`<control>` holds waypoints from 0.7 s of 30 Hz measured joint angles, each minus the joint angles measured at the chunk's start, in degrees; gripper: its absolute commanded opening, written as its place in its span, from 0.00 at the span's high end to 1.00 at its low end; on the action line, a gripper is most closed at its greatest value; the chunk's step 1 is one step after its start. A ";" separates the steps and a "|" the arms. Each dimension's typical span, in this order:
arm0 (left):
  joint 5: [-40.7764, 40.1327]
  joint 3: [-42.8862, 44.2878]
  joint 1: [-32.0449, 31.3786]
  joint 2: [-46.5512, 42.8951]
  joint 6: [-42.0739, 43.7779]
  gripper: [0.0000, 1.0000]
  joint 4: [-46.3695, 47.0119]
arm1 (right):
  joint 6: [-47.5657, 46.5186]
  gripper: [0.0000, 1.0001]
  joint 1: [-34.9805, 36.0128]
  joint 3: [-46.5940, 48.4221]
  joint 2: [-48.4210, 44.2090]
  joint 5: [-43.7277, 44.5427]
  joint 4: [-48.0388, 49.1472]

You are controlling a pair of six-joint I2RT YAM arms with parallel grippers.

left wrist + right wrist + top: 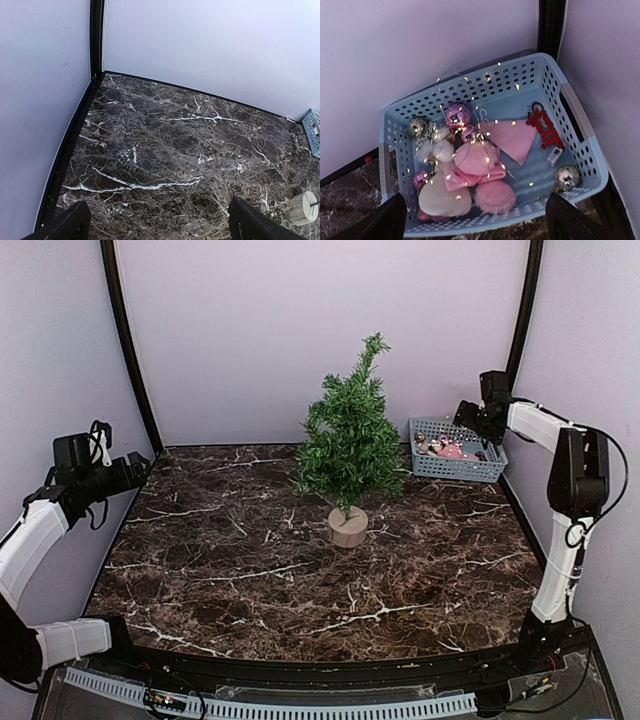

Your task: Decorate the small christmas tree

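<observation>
Dark marbled counter w/ white veins, pale walls on three sides, black posts in the back corners. The small christmas tree stands upright on its round wooden base about mid-counter, bare of any decoration, so the task looks unstarted. It sits well apart from both arms, ahead and to the inner side of each. The right tool hovers above the blue perforated basket in the far corner, fingers spread wide at either side of the wrist view, nothing btwn them: released, prob. lined up that way to drop in for a first pick. Straight below and ahead of it are pink pompoms, a white one, a purple bauble, a pink felt triangle and a red flat ornament nearer the wall side, plus a silver mirror ball by the near rim. A lit wire of fairy lights loops over almost everything; I'd judge that the main snag, since lifting one piece could drag the string and others w/ it. Basket walls also limit how the fingers can approach low items. The left tool is likewise released, empty, held over bare counter near the side wall, likely parked out of the way. From it the wooden base shows far off to the inner side, basket corner beyond that. Nothing lies btwn basket and tree, so the carry path looks open.
</observation>
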 measured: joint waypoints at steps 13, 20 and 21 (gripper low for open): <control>3.96 0.00 3.02 2.67 0.00 0.03 0.81 | 1.86 0.13 -2.27 29.55 27.78 -3.54 -4.20; 4.07 0.00 3.23 3.52 0.11 0.03 0.85 | 5.70 0.58 -2.78 29.33 31.23 -6.40 -1.27; 3.91 0.00 3.23 3.52 0.20 0.03 0.83 | 6.08 0.67 -3.02 29.33 31.23 -6.71 -0.59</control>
